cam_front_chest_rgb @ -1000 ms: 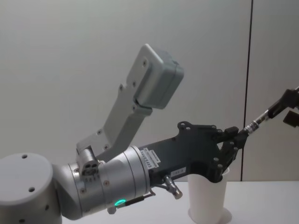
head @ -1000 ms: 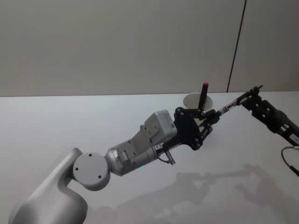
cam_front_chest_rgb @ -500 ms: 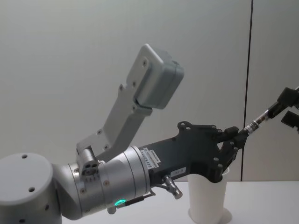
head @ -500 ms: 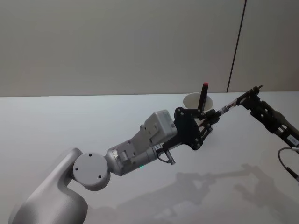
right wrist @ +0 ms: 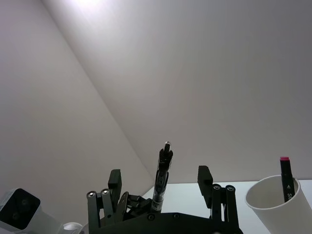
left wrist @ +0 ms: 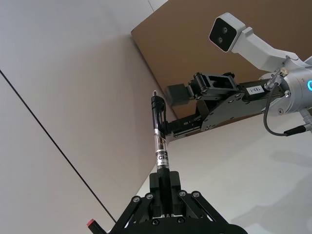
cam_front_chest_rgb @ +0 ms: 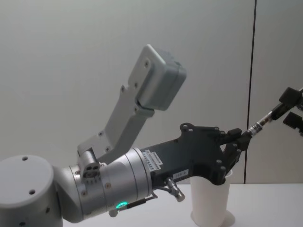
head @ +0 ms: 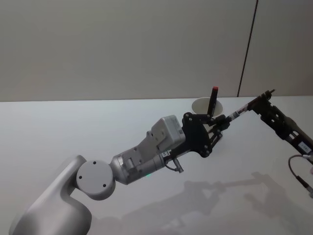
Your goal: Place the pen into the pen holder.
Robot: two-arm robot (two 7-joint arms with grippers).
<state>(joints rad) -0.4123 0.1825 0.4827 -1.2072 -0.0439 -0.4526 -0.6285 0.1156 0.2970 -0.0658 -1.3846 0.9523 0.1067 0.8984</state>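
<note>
Left hand [head: 221, 122] reaches across the bench [head: 73, 132] toward its far right part, fingers clamped on one end of the pen [head: 238, 112]. In the left wrist view the pen [left wrist: 159, 148] sticks straight out from between the closed fingers [left wrist: 161, 187]. The pen runs slanted upward from the left hand to the right hand [head: 264, 98], held in the air above the bench, not in the cup.

Right hand comes in from the bench's right edge. In the right wrist view its fingers [right wrist: 204, 178] stand apart on either side of the pen [right wrist: 163, 170], with gaps showing, so it's open around the pen's far end, not gripping. The left wrist view shows the right hand [left wrist: 168, 114] beside the pen's tip; can't tell if it's touching.

Pen holder [head: 207, 107], a white paper cup, stands upright near the far right part of the bench, just behind the left hand. A black marker with a red cap [head: 214, 100] stands inside it, leaning on the rim. In the chest view the pen holder [cam_front_chest_rgb: 210, 201] sits directly below the left hand [cam_front_chest_rgb: 235, 144], with the pen [cam_front_chest_rgb: 259, 124] angling up to the right.
</note>
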